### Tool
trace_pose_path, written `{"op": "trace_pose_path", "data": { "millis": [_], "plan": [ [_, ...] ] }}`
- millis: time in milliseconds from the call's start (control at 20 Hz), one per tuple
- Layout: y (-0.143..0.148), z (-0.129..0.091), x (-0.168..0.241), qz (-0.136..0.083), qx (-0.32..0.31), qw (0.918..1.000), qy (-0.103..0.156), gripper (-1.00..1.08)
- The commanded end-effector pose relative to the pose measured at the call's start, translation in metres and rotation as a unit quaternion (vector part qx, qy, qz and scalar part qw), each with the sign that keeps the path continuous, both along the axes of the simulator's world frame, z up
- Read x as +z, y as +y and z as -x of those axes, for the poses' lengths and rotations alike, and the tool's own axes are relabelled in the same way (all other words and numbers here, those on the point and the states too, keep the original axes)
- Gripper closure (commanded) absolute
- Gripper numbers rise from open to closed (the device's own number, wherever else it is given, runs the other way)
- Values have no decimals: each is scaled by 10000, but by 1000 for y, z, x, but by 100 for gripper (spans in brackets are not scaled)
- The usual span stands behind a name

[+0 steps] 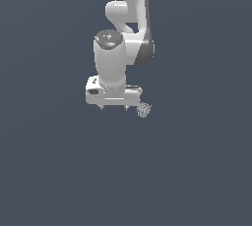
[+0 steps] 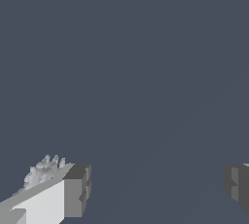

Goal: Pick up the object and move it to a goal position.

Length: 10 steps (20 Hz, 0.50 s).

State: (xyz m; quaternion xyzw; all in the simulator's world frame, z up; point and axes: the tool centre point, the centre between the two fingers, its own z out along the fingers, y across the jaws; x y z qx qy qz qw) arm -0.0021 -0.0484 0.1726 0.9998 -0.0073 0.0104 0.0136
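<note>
The gripper [image 1: 114,108] stands wide open and holds nothing: in the wrist view its two dark grey fingertips [image 2: 78,189] sit far apart at opposite sides of the picture, with only bare dark surface between them. In the exterior view the white arm [image 1: 129,4] comes down from the top of the picture and ends in a broad white hand, from whose underside the two short fingertips show as small points. The object [image 1: 143,110], a small pale grey lump with a ribbed, bumpy surface, lies just beside the gripper on the exterior view's right, outside the span of the fingers and not between them. In the wrist view the same lump [image 2: 44,169] peeks out from behind the outer side of one finger, very close to it; whether it actually touches that finger cannot be told from either picture. It is much smaller than the hand above it. The ground [image 1: 197,171] under everything is a plain, even dark blue-grey surface, and how high the fingertips hang above it cannot be judged.
</note>
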Motion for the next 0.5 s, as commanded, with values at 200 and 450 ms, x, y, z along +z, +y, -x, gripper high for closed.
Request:
{"op": "trace_pose_path", "data": {
  "millis": [200, 450],
  "plan": [
    [-4, 0, -1, 13, -9, 10000, -4, -92],
    [2, 2, -4, 2, -134, 9999, -5, -92]
  ]
}}
